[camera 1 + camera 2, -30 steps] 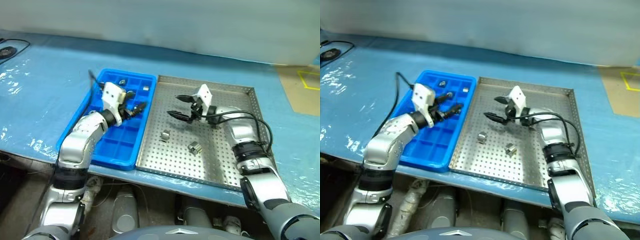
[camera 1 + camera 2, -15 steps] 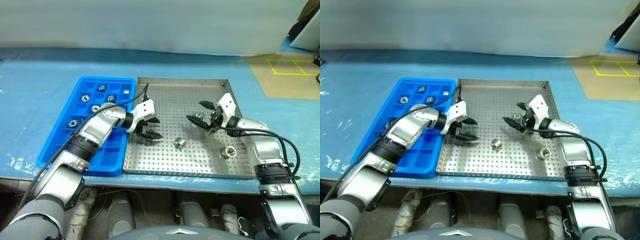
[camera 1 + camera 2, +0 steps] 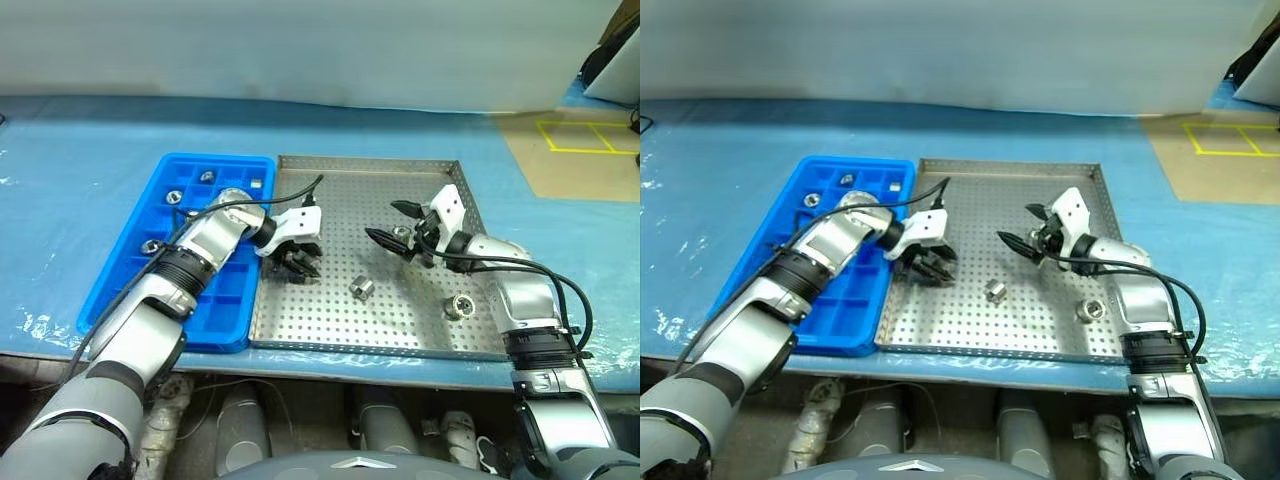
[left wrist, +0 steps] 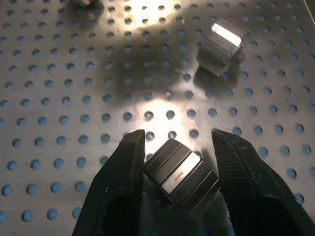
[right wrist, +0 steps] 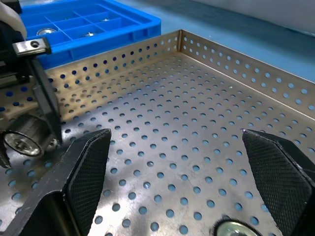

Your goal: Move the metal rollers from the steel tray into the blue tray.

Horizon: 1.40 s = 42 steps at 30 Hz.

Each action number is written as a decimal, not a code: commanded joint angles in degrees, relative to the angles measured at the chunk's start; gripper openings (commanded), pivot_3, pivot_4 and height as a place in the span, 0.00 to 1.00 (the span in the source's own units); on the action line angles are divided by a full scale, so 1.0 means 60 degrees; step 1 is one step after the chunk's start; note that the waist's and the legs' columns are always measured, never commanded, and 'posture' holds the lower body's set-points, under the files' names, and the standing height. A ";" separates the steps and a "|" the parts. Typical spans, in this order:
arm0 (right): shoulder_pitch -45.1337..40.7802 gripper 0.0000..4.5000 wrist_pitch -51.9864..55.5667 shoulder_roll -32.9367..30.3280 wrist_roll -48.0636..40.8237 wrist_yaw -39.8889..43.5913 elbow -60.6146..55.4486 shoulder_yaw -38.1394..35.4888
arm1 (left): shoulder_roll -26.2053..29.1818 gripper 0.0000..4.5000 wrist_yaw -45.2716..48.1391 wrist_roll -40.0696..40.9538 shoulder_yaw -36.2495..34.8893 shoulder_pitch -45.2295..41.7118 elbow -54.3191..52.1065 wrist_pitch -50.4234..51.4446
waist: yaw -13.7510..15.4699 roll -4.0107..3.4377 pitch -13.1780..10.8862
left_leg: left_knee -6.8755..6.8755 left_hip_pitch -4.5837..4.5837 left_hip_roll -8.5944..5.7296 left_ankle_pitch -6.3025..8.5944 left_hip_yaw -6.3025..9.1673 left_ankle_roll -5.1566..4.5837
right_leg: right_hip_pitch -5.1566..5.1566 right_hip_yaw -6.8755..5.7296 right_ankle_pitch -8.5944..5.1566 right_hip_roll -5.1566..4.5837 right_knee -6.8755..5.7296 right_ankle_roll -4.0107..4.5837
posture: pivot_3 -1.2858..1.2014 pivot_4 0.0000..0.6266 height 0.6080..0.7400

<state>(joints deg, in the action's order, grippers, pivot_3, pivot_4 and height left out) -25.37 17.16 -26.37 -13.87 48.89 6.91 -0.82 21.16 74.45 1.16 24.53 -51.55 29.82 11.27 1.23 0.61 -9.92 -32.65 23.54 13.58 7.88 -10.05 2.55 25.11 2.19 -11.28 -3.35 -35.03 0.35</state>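
I've got the perforated steel tray point(image 3: 400, 190) in the middle, ribbed blue tray point(image 3: 120, 290) touching its left side. My left gripper point(image 4: 178, 169) straddles a grooved shiny roller point(image 4: 181, 173) on the dotted floor – fingers narrow, whether it's gripped I can't tell. Right gripper point(image 3: 388, 222) gapes wide – three more rollers point(image 3: 362, 288) lie loose nearby.

Steel tray point(image 3: 420, 320) floor mostly bare around rollers point(image 3: 361, 288).

light: bright, even | glare: steel tray point(image 4: 147, 105) | blur: none
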 commanded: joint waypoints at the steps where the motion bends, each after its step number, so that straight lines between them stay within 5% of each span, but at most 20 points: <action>1: -0.0353 1.00 0.0136 0.0137 -0.0475 0.0333 -0.0305 0.0082 | -0.0207 0.40 -0.0909 0.0935 -0.1350 0.0352 -0.1111 0.0744 | -0.0013 -0.0001 0.0000 | 0.0002 0.0000 0.0001 0.0000 0.0000 0.0000 | 0.0000 -0.0001 0.0000 0.0000 0.0001 0.0000 | 0.44 0.24 1.00; 11: -0.2184 1.00 -0.0182 0.0717 -0.0519 0.2226 0.1631 0.1104 | -0.0245 0.40 -0.4400 0.2871 -0.4773 0.3414 -0.5460 0.3137 | 0.0189 -0.0013 -0.0004 | 0.0045 -0.0006 0.0016 -0.0005 0.0004 0.0009 | 0.0002 -0.0027 -0.0003 0.0006 0.0021 0.0010 | 0.54 0.24 1.00; 18: -0.3904 1.00 -0.1400 0.2007 -0.0344 0.3601 0.3910 0.1594 | -0.1206 0.40 -0.7573 0.3594 -0.6642 0.5376 -0.8669 0.3673 | 0.0750 -0.0018 -0.0007 | 0.0066 0.0023 0.0033 -0.0006 0.0019 0.0011 | 0.0010 -0.0086 -0.0024 -0.0001 0.0035 0.0044 | 0.64 0.24 1.00; 30: -0.5609 1.00 -0.3723 0.3652 0.0294 0.3864 0.7099 0.1489 | -0.2999 0.40 -1.1813 0.1887 -0.6822 0.8496 -1.1239 0.2721 | 0.1633 -0.0021 -0.0011 | 0.0071 0.0093 0.0054 -0.0004 0.0063 0.0010 | 0.0029 -0.0121 -0.0036 -0.0014 0.0050 0.0048 | 0.70 0.24 1.00; 42: -0.5392 1.00 -0.4720 0.3629 0.0229 0.5171 0.6971 0.1445 | -0.3708 0.40 -1.3324 0.1402 -0.6899 0.9317 -1.1160 0.2645 | 0.1849 -0.0021 -0.0011 | 0.0069 0.0122 0.0052 -0.0004 0.0094 0.0011 | 0.0036 -0.0119 -0.0038 -0.0010 0.0053 0.0044 | 0.69 0.24 1.00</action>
<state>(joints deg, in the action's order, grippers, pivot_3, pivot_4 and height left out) -57.47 -10.04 -4.54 -11.39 79.57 50.81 9.20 -0.93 -4.46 9.95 -16.42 4.05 -34.82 28.00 12.32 0.48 -9.98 -32.23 24.27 13.89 7.85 -9.49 2.62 25.32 1.47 -11.51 -3.41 -34.71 0.62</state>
